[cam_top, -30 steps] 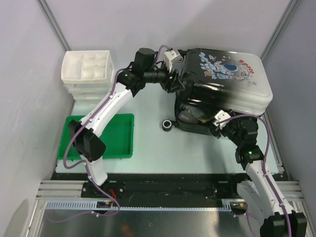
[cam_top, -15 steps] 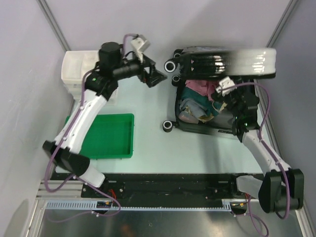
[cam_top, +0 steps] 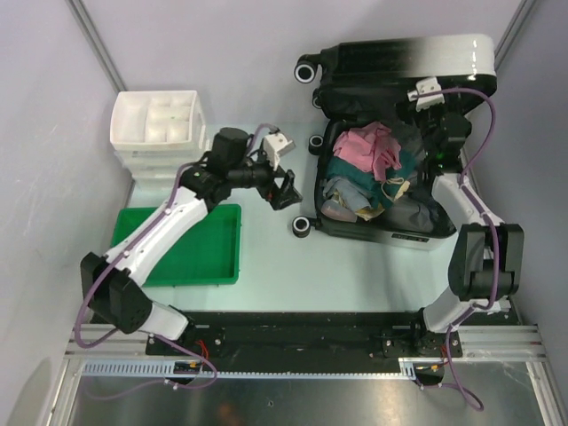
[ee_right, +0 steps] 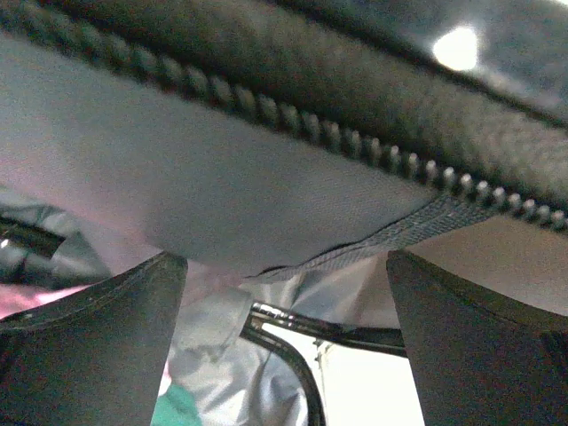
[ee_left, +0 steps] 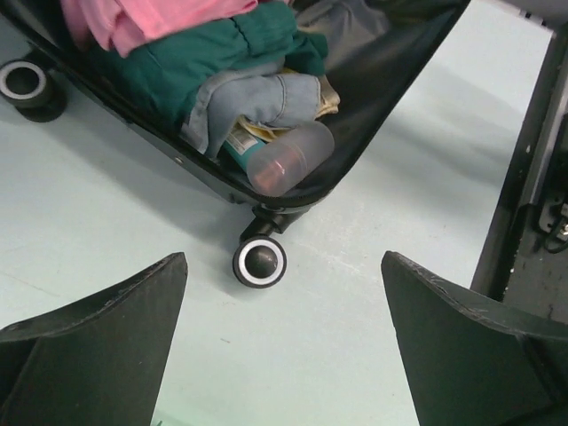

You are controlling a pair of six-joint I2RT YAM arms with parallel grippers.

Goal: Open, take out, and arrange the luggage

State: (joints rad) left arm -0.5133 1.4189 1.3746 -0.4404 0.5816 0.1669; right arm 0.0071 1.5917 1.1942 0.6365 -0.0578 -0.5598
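The luggage (cam_top: pixel 439 232) lies open at the right. Its black-and-white lid (cam_top: pixel 399 60) stands up at the back. The lower shell holds a pink garment (cam_top: pixel 364 146), a teal one and other clothes. My left gripper (cam_top: pixel 286 188) is open and empty above the table, just left of the shell. In the left wrist view, the open gripper (ee_left: pixel 284 355) faces a black wheel (ee_left: pixel 259 261) and a translucent bottle (ee_left: pixel 284 160) in the shell's corner. My right gripper (cam_top: pixel 432 111) is inside the case by the lid. In its own view it (ee_right: pixel 284 346) is open, close under the grey lining (ee_right: pixel 222 186) and zipper (ee_right: pixel 293 115).
A white compartmented drawer box (cam_top: pixel 160 129) stands at the back left. A flat green tray (cam_top: pixel 191 248) lies in front of it, under the left arm. Grey walls close in on both sides. The black rail runs along the near edge.
The lid has swung further up and back. My left gripper has moved down from the upper wheel to beside the lower shell. My right gripper has reached further back toward the lid.
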